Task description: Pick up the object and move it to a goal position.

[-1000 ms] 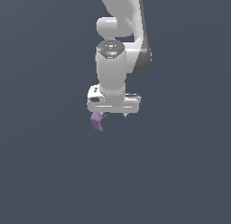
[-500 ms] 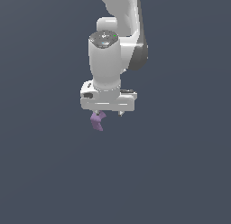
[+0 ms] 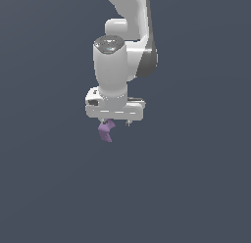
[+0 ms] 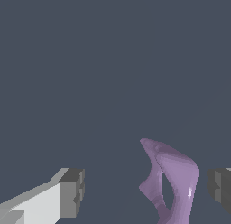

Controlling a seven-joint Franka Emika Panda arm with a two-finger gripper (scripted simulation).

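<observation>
Right, the white arm (image 3: 122, 56) hangs straight down in the middle of the exterior view, all smooth, glossy rounded casings with a dark band at the joint. At its foot is the boxy, flat-sided hand, and the gripper (image 3: 115, 123) points down at a plain, flat, dark slate-grey ground (image 3: 196, 198).

Now the pincer: in the wrist view the gripper (image 4: 146, 191) stands wide apart. One blocky finger (image 4: 72, 193) has a white body and a dark grey, ridged pad. The other grey pad (image 4: 220, 188) shows just at the frame's edge. Nothing is clamped between them.

And there is the object (image 4: 178, 182), a matte light-purple chunk standing between the two pads. It is irregular and bent, a folded, hollowed shape with an open hole through its middle, narrowing to a point at one end. It sits much closer to the pad at the frame's edge, with a thin strip of grey ground showing between them and a far wider gap to the white-bodied finger.

In the exterior view the object (image 3: 105, 132) pokes out directly below the hand, toward the exterior view's left, its tapered tip pointing down. It is narrower than the hand above it. Whether it rests on the ground or hangs in the air, I cannot tell.
</observation>
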